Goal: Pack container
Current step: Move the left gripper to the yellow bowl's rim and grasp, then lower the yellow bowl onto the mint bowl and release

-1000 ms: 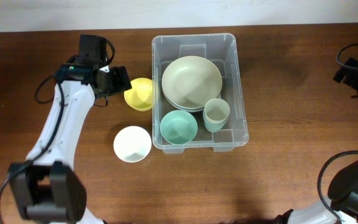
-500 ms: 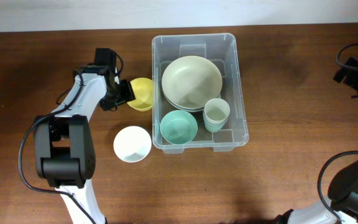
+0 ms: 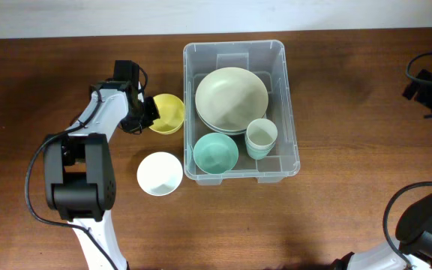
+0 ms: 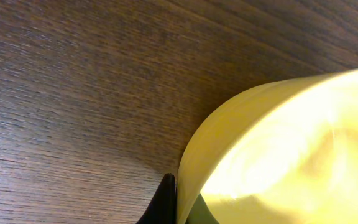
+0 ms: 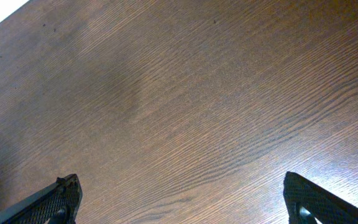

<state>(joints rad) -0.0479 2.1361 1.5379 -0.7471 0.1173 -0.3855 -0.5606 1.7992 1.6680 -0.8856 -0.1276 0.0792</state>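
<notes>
The clear container [image 3: 233,45] stands mid-table and holds a large pale green bowl [image 3: 231,97], a teal bowl [image 3: 215,152] and a pale green cup [image 3: 261,136]. Just left of it a yellow bowl [image 3: 169,112] rests on the table. My left gripper [image 3: 147,114] is shut on that bowl's left rim. The left wrist view shows the yellow bowl [image 4: 278,149] close up, its wall pinched by the left gripper [image 4: 182,208], one black finger [image 4: 166,199] outside. Far right, my right gripper [image 5: 185,205] hangs open over bare wood.
A white bowl [image 3: 160,172] sits on the table in front of the yellow one, by the container's near-left corner. The right arm [image 3: 430,86] stays at the table's far right edge.
The left gripper moved in to the yellow bowl's left rim and closed on it. The bowl shifted slightly. The right arm has not moved.
</notes>
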